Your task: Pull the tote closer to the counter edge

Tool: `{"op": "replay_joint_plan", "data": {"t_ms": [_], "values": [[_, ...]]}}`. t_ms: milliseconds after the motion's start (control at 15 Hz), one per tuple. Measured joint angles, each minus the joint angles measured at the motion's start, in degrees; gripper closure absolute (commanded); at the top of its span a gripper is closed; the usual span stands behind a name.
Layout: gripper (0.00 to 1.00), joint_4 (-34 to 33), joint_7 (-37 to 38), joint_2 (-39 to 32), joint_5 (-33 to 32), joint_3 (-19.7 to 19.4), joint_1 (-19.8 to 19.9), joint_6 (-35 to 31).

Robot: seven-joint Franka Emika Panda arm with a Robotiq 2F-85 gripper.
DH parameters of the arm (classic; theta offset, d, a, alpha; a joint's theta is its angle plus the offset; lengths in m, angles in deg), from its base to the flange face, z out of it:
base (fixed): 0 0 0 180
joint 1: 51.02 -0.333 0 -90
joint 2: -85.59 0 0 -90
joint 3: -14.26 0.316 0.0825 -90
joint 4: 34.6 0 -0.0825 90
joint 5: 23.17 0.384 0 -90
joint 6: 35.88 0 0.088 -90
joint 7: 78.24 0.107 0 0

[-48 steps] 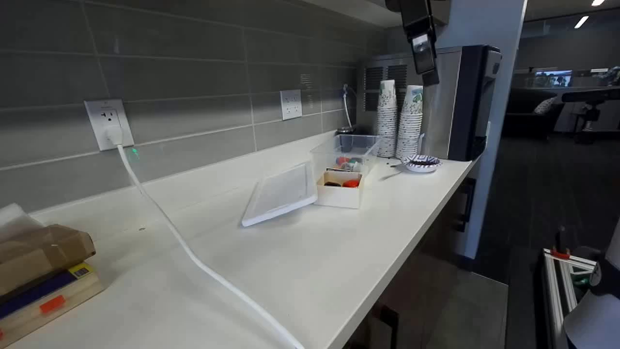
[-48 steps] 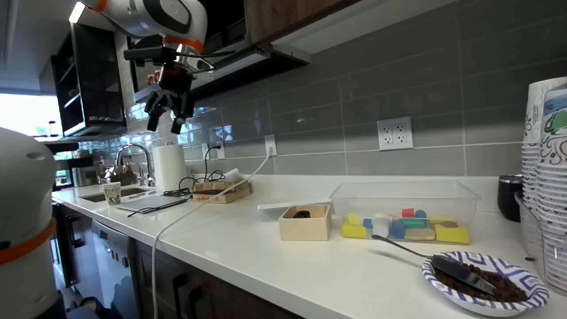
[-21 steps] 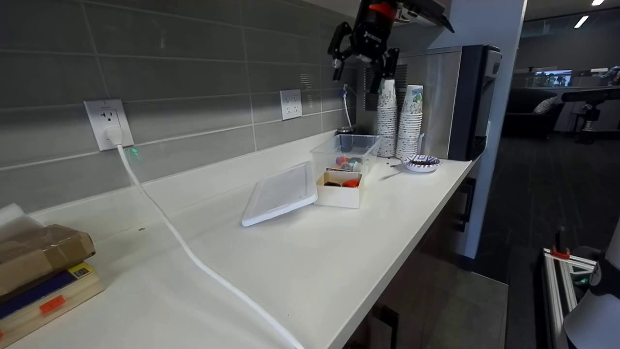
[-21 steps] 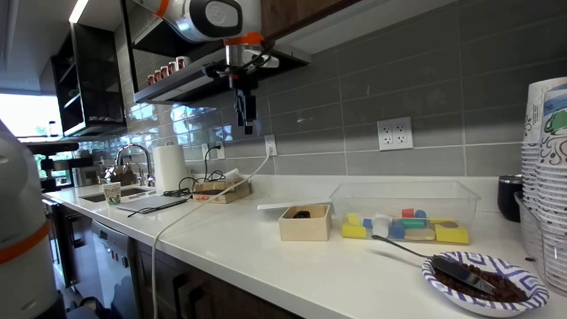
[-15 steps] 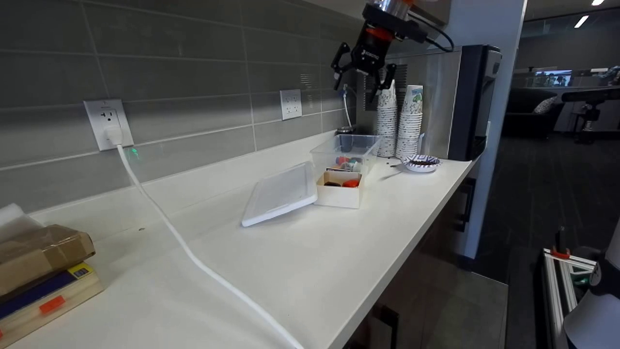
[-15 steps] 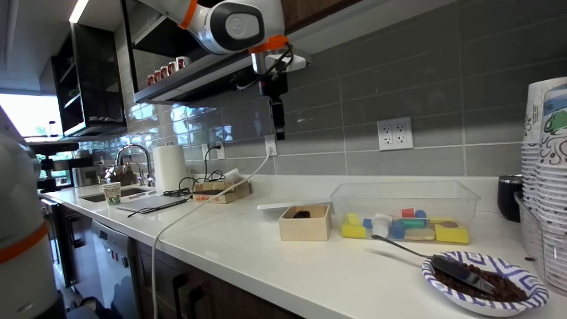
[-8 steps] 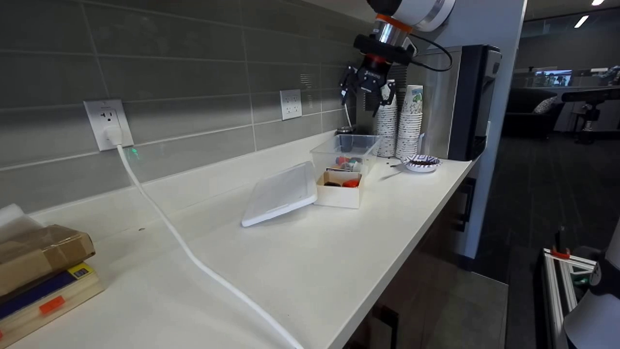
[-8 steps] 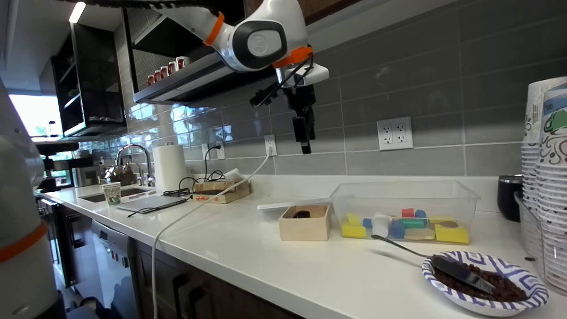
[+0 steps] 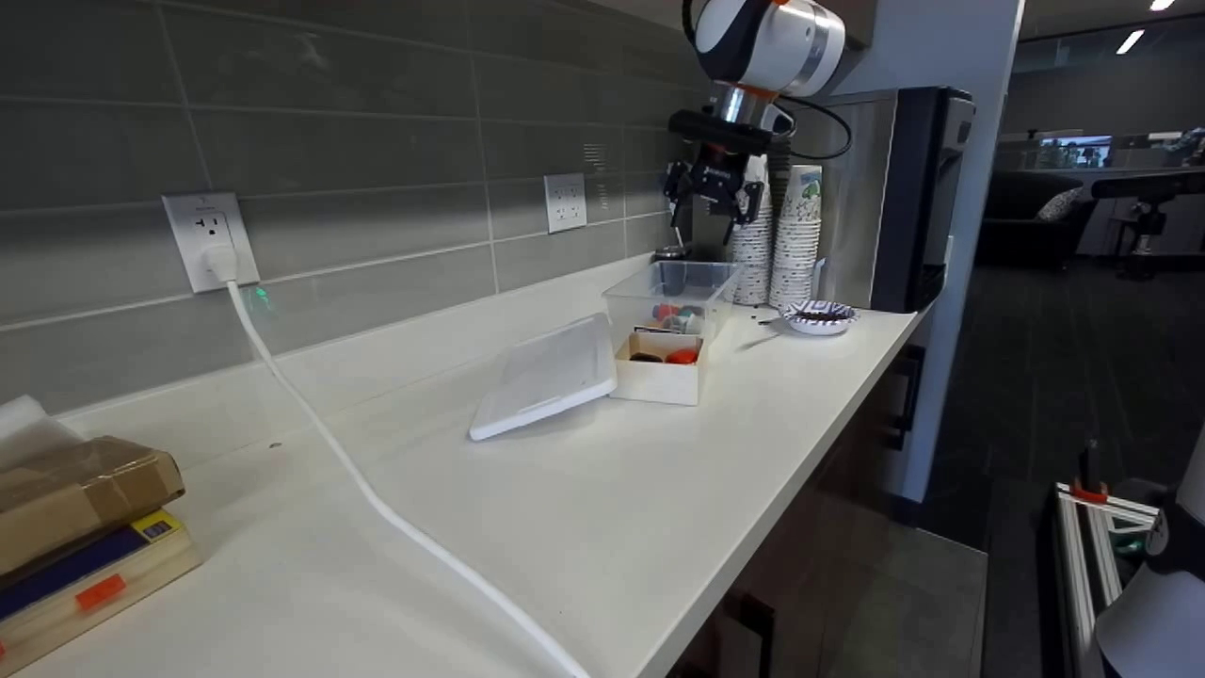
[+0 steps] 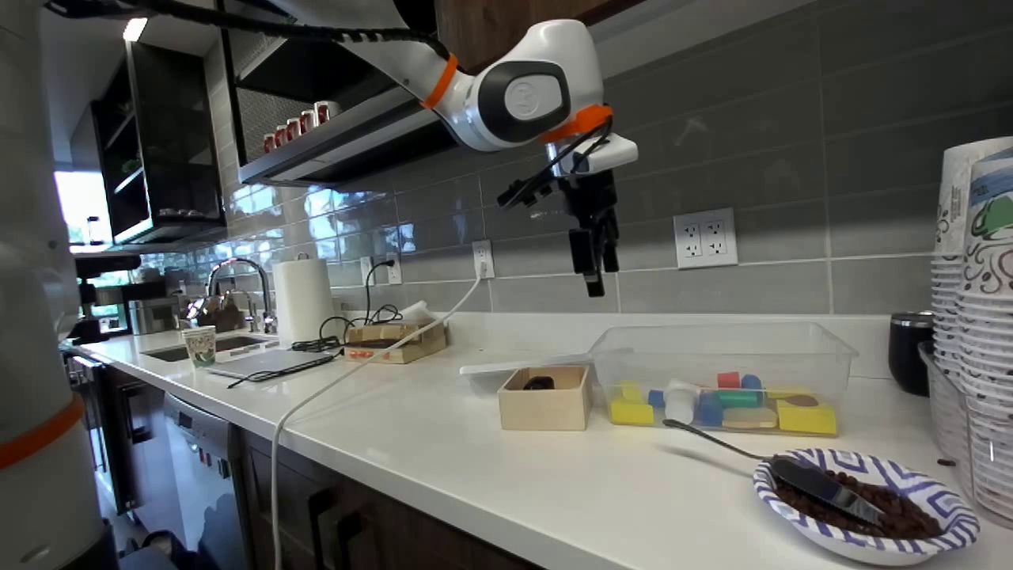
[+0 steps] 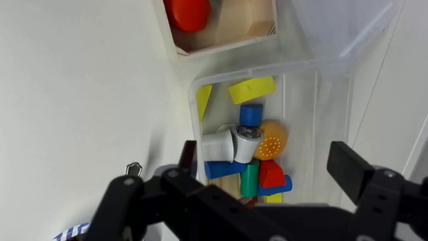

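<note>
Robotiq gripper (image 11: 266, 157): fingers spread wide apart, fingertips above and apart from the clear plastic tote (image 10: 673, 366). Tote sits on the white counter (image 9: 527, 508), below the gripper; wrist view: coloured blocks (image 11: 249, 180) inside, beneath the finger gap. Open wooden box (image 10: 544, 412), red object (image 11: 189, 15) inside: also below the gripper, just beside the tote. Patterned paper bowl (image 10: 910, 479): lower than the gripper, opposite side from the box.

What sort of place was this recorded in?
Most likely a kitchen, perhaps a shared office kitchen: it has a faucet, a paper towel roll and tall cup stacks.
</note>
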Motion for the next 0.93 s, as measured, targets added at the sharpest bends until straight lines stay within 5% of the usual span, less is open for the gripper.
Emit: {"op": "replay_joint_plan", "data": {"t_ms": [933], "values": [[0.00,-16.20,4.49,-20.24,-2.43,-3.93,-0.11,5.81]]}}
